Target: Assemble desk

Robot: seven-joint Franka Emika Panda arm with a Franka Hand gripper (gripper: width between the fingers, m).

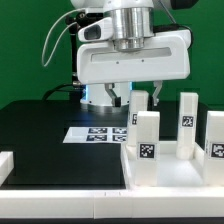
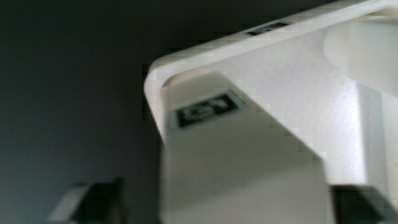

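A robotics lab test cell: a green backdrop curtain (image 1: 30, 45) at twelve o'clock, a black-topped bench (image 1: 40, 135), and the marker board (image 1: 98, 133) printed with black-and-white tags lying flat at its centre.

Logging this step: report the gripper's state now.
Gripper: fingers hang spread above the desk panel, behind the front leg; open, holding nothing visible.
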